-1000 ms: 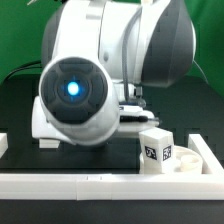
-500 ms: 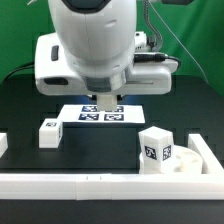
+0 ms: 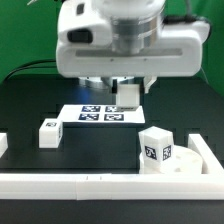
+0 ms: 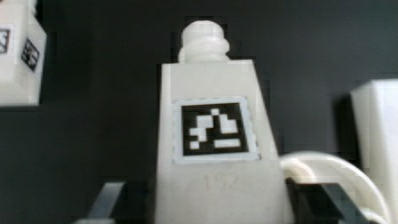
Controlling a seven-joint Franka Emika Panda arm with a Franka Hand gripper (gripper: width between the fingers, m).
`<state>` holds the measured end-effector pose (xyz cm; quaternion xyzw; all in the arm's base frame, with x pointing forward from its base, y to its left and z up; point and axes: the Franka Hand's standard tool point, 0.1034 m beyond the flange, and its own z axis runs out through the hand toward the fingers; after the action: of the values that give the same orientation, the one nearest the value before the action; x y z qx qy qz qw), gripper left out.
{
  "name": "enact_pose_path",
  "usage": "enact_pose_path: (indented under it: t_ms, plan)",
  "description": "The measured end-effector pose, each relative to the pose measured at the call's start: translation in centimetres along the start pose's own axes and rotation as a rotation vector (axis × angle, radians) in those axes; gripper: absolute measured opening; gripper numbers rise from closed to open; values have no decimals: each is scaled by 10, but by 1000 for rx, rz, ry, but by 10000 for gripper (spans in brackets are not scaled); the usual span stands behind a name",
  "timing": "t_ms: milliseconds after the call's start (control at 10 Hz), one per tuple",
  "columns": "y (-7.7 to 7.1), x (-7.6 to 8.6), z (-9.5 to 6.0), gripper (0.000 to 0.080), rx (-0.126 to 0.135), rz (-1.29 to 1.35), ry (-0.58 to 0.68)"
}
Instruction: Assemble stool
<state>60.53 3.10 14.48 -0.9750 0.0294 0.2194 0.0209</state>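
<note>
The leg (image 4: 214, 120) now hangs clear of the table, clamped between the fingers of the gripper (image 3: 127, 90); half a second ago the gripper sat low over the marker board (image 3: 95, 116), so the pick-up looks done; the seat (image 3: 180, 160) rests by the exterior view's right, a second leg (image 3: 154, 148) already upright in it; a third leg (image 3: 48, 133) lies loose; carrying to a free socket is probably next.

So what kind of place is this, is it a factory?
More likely a robot lab test bench than a factory: a black table fenced by white rails, a marker board printed with tags lying on it, and a green backdrop behind the robot arm.
</note>
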Motion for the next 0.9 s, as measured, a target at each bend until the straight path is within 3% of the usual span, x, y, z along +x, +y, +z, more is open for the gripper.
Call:
enact_pose_path:
  t_ms: [100,500,600,700,900]
  plan:
    - [-17,12,-21,334,-3,-21,115]
    - [-20,26,-28,334,8,-10,410]
    - [-38,27,-31,334,7,1,493]
    - [-55,22,-33,334,23,25,533]
    - [-68,23,-41,334,53,37,669]
